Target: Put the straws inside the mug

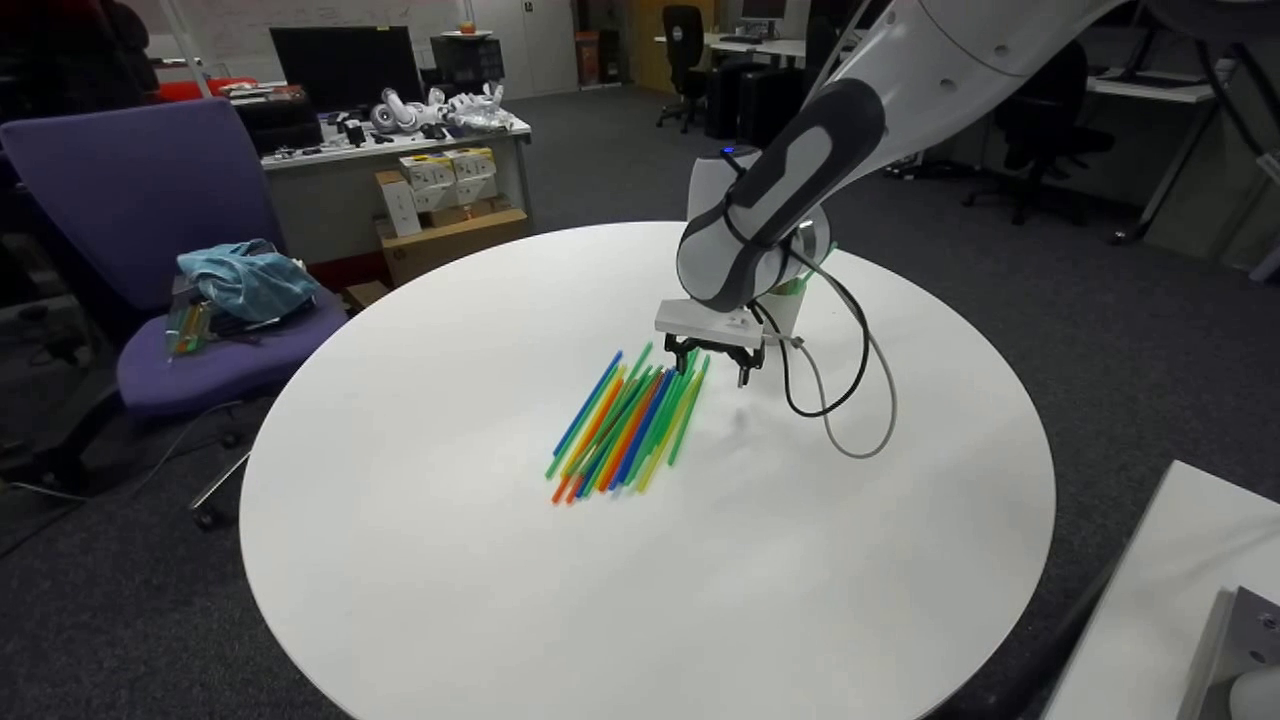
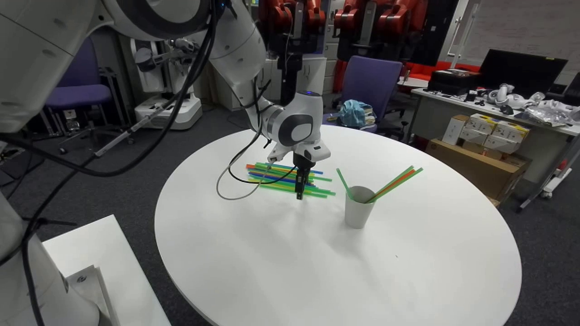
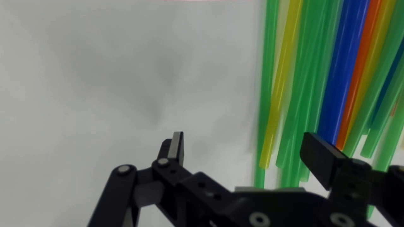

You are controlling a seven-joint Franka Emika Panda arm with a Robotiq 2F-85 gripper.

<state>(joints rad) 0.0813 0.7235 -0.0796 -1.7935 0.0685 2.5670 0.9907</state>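
Note:
A bunch of green, yellow, orange and blue straws lies roughly parallel on the table in both exterior views (image 1: 645,425) (image 2: 281,184). The white mug (image 2: 357,213) stands upright with a few green and orange straws (image 2: 395,184) leaning out of it. In an exterior view the mug (image 1: 783,315) is partly hidden behind the arm. My gripper (image 1: 712,374) (image 2: 299,192) is open and empty, low over one edge of the bunch. In the wrist view, the gripper (image 3: 243,142) has its left finger over bare table and its right finger over the straws (image 3: 282,78). The mug is outside the wrist view.
The round white table (image 1: 420,560) carries the straws and mug. Cables (image 1: 868,400) hang in loops from the wrist beside the gripper and near the table. A purple chair (image 1: 150,190) holding a blue cloth stands at the table's edge. A white side table (image 2: 108,267) supports the arm's base.

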